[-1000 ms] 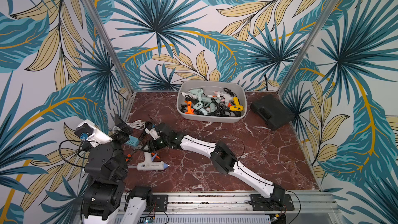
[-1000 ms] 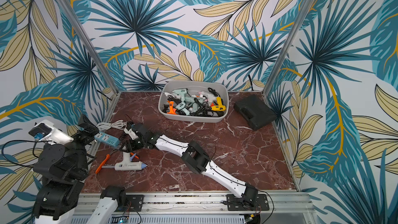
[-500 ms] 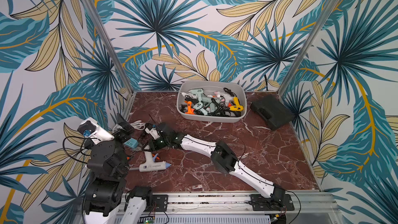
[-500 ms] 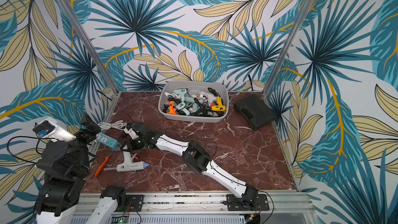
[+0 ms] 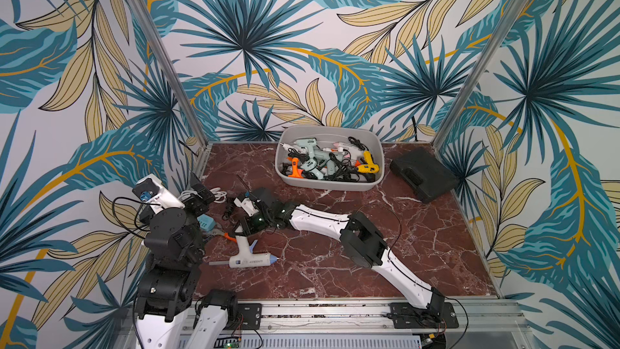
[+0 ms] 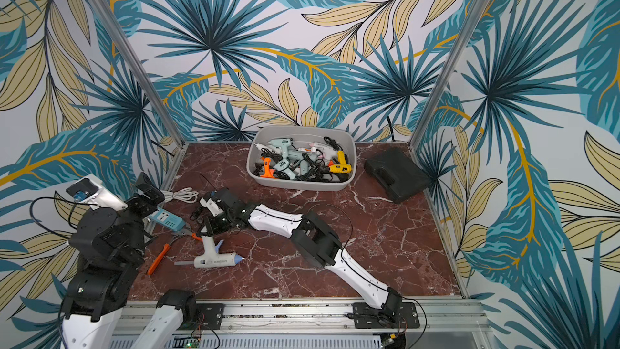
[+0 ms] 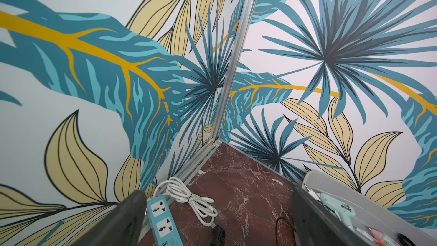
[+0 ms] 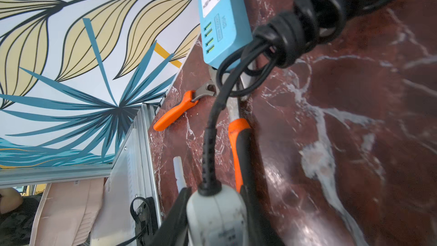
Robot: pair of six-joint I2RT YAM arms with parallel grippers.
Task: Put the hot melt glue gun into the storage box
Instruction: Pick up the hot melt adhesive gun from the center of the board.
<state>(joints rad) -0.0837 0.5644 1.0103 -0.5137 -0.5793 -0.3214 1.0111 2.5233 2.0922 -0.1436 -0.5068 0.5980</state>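
**At eight o'clock over the worktop: right end effector clamped on the glue gun's handle**

Over the near-left of the marble worktop (image 5: 419,246), taking the far wall as twelve, the white hot melt glue gun (image 5: 250,258) is being lifted. Its blue-tipped nozzle points to three o'clock and its handle runs up toward eleven. The right end effector (image 5: 242,230) is on the butt of that handle. The right wrist view shows a dark finger (image 8: 175,211) pressed on either flank of the white grip, so it is closed and gripping the gun. The gun's black cord (image 8: 305,24) coils away from the handle end.

The left end effector (image 7: 217,199) is raised at nine o'clock, its fingers spread wide with nothing between them.

The storage box (image 5: 322,184) sits at twelve o'clock against the back wall, well apart from the gun. It already holds a heap of mint, orange and yellow glue guns and tangled cords. A black case (image 5: 422,174) lies just beside it at two o'clock.

Around the gun there is clutter. A blue power strip (image 6: 166,218) sits at nine o'clock, with its white cable (image 6: 181,194) bundled behind it. Orange-handled pliers (image 8: 175,112) lie between the strip and the gun.
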